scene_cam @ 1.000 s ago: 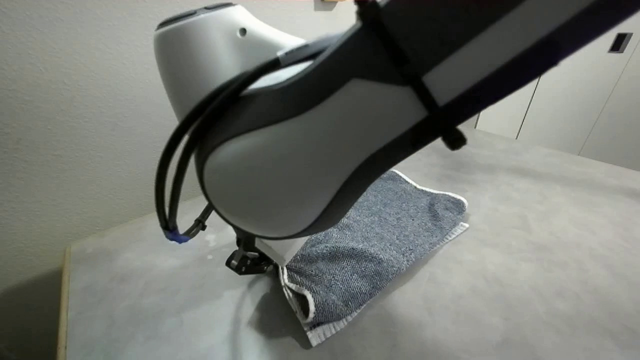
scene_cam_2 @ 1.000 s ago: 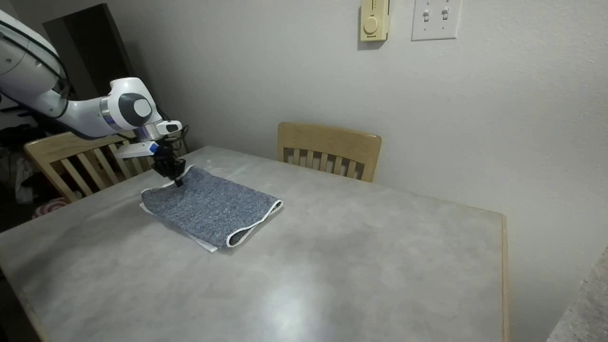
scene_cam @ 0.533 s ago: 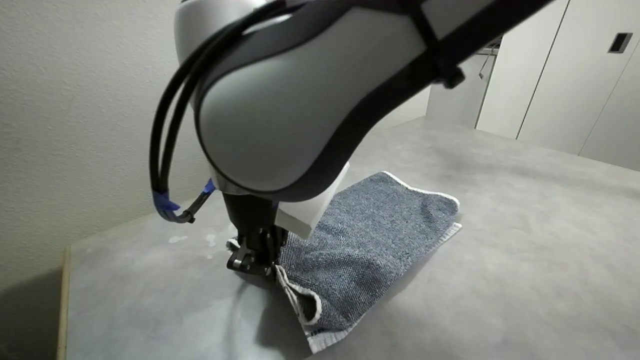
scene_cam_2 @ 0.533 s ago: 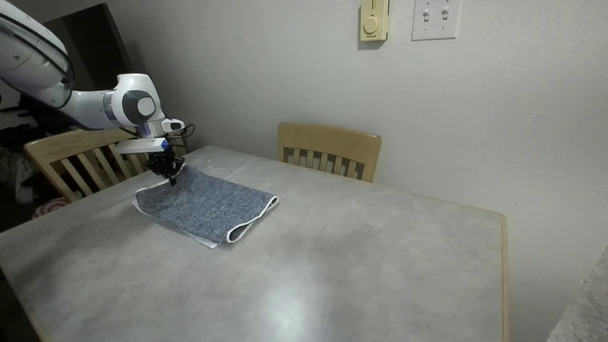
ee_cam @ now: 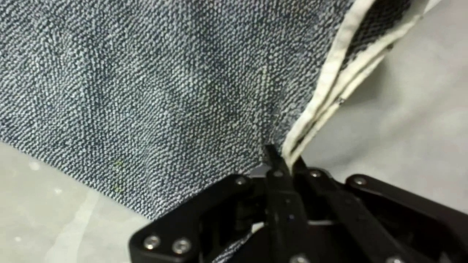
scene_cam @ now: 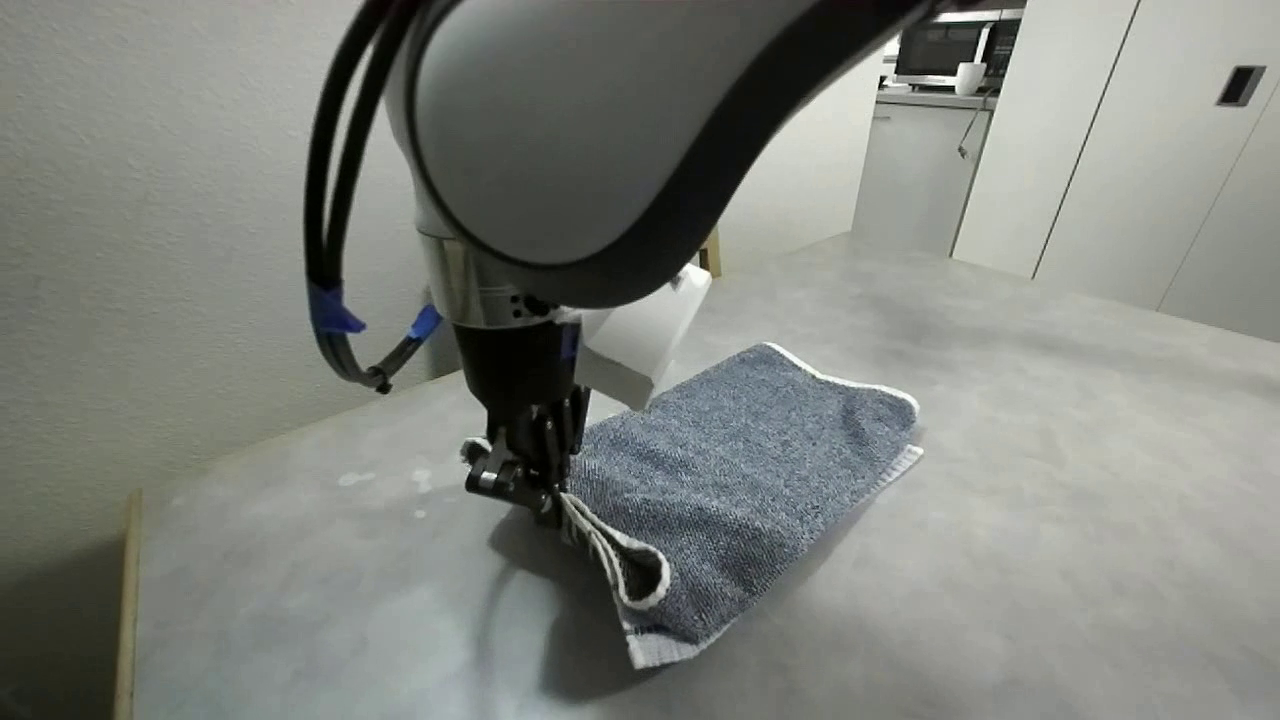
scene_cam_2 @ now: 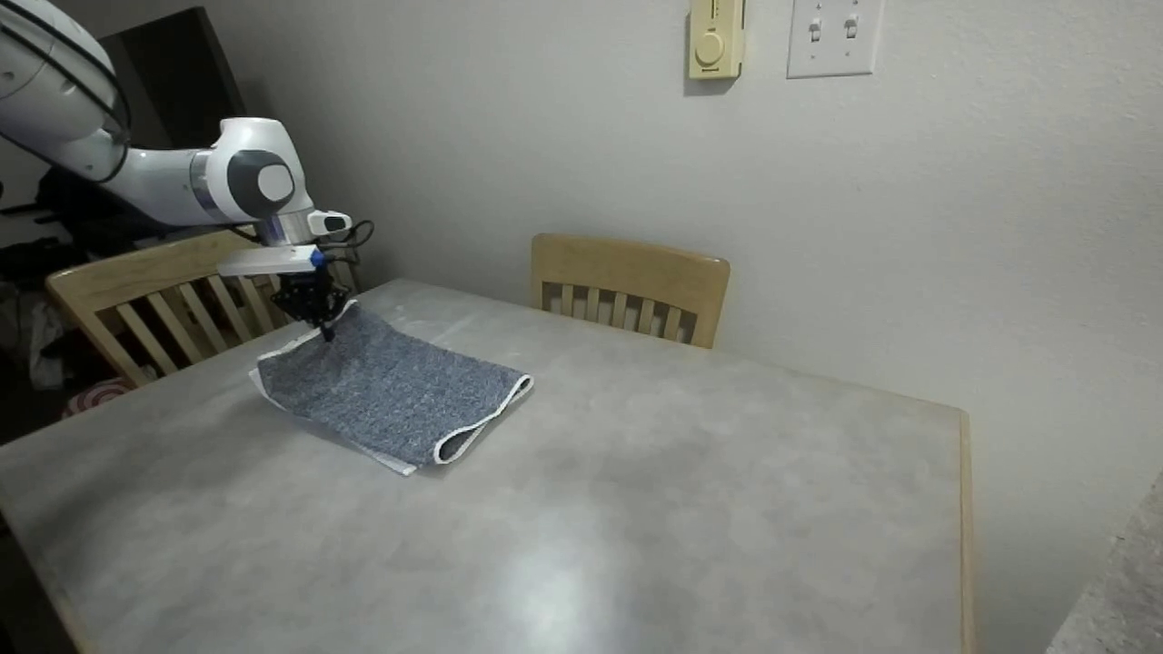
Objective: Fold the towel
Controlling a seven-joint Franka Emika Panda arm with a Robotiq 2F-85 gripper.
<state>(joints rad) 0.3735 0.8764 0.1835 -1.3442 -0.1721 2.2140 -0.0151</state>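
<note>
You had the gripper (ee_cam: 287, 157) clamped on the white edge of the towel (ee_cam: 164, 95), which was pinched there in layers. Near the gripper, the towel was raised and its edge curled open; farther away from it, the folded towel lay on the table (scene_cam: 1020, 480).

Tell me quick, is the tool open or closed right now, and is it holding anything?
Tool: closed, holding the towel by its white edging.
</note>
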